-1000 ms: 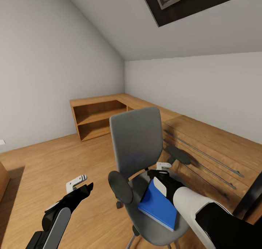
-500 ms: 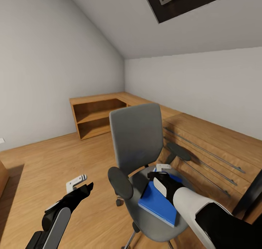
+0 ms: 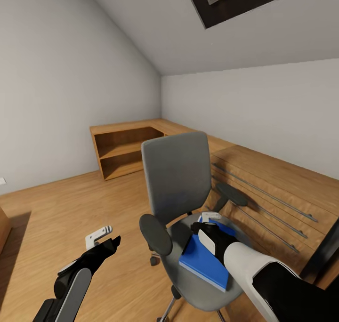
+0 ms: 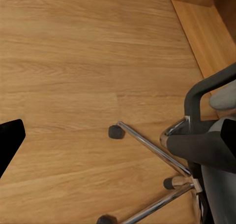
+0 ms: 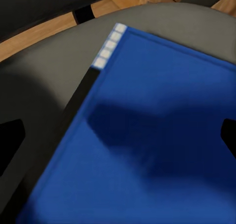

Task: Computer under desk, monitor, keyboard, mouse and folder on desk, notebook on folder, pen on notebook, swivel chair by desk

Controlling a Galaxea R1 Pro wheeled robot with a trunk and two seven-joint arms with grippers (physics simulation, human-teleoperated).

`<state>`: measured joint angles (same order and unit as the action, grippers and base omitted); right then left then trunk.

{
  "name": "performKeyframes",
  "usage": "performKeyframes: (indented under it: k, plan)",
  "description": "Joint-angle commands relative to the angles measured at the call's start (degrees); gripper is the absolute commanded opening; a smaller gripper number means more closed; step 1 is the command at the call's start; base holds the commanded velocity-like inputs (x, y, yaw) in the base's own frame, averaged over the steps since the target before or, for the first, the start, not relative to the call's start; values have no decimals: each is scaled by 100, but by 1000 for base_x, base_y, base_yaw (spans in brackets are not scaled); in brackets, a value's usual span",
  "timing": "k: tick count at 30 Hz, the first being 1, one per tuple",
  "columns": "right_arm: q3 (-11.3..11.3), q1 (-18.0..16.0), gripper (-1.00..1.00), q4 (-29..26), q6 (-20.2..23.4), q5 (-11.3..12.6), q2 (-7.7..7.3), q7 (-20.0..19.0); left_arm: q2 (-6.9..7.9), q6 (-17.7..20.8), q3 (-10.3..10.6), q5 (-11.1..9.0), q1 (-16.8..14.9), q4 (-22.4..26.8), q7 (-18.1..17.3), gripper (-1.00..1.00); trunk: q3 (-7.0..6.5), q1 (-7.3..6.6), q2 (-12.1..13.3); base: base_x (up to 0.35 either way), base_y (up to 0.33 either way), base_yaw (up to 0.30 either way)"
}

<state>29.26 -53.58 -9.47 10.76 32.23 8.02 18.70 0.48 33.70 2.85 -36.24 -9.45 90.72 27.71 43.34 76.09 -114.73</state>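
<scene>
The grey swivel chair (image 3: 176, 181) stands in the middle of the room with its tall back towards the far wall. A blue folder (image 3: 202, 261) lies flat on its seat. My right gripper (image 3: 210, 220) hangs open just above the folder's far end. In the right wrist view the folder (image 5: 157, 135) lies between the spread black fingertips (image 5: 11, 135). My left gripper (image 3: 102, 235) is open over the bare floor left of the chair, and its wrist view shows the chair's metal star base (image 4: 157, 157) and castors. The desk, computer, monitor, keyboard, mouse, notebook and pen are out of view.
A low L-shaped wooden shelf unit (image 3: 123, 148) runs along the far corner. A light wooden dresser (image 3: 273, 195) with long metal handles stands close behind the chair on the right. Open wooden floor (image 3: 70, 209) lies to the left.
The whole picture has shifted up a little, so the camera has moved. The right gripper still hangs over the folder and the left arm keeps its pose.
</scene>
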Motion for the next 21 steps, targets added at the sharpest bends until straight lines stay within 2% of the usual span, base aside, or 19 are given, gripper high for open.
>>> performKeyframes:
  k: [1, 10, 15, 21]
  plan:
    - [49, -3, 100, -11, 38, 31, -2, 36, 5, 5, 11, -59, -4, 7, 57, 100, 6, -1, -3, 0, 0, 0]
    - [53, -3, 100, -11, 40, 26, 6, 37, 13, 11, 13, -54, -4, -23, 35, 100, 6, -1, -3, 0, 10, 0]
    - [53, -3, 100, -8, 40, 22, 11, 37, 21, 6, 14, -47, -4, -36, 34, 100, 6, -1, -3, 0, 179, 0]
    - [53, -3, 100, -8, 40, 20, 7, 37, 14, 18, 26, -58, -4, -40, 27, 100, 6, -1, -3, 0, 49, 0]
